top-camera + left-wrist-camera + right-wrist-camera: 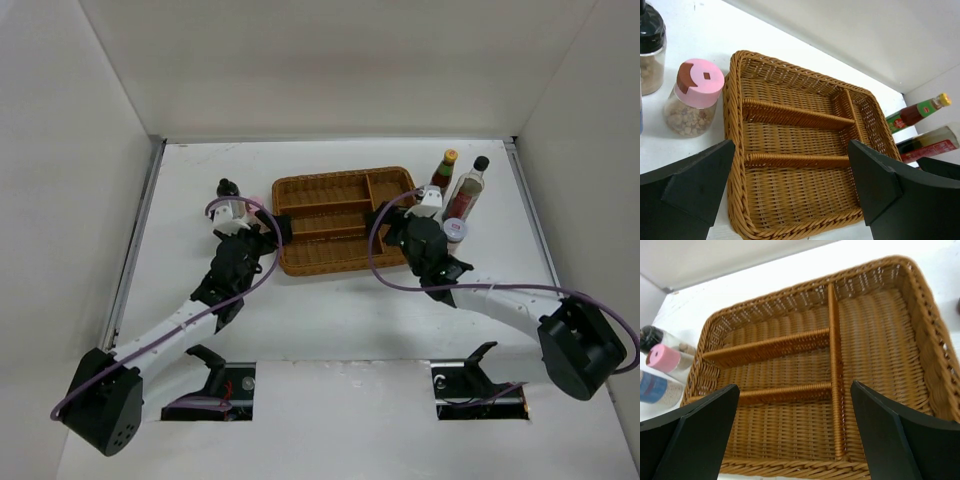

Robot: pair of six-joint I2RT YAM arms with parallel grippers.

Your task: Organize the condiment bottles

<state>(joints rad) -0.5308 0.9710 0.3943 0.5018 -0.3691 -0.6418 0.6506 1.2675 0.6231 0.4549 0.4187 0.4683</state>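
Note:
The brown wicker tray [340,270] lies at the table's middle with nothing in it. My left gripper [279,228] is open and empty at its left end. My right gripper [384,220] is open and empty over its right part. Left of the tray stand the black-capped dark jar [227,187] and the pink-capped jar [253,199]; the silver-capped blue-label jar shows only in the right wrist view [655,388]. Right of the tray stand the yellow-capped green bottle [445,168], the tall clear black-capped bottle [468,188] and the short white-lidded jar [456,232].
The left wrist view shows the tray's rim [731,125], the pink-capped jar [694,97], the black-capped jar [651,47] and both tall bottles [920,111] beyond. The right wrist view shows the tray's dividers [835,365]. White walls enclose the table.

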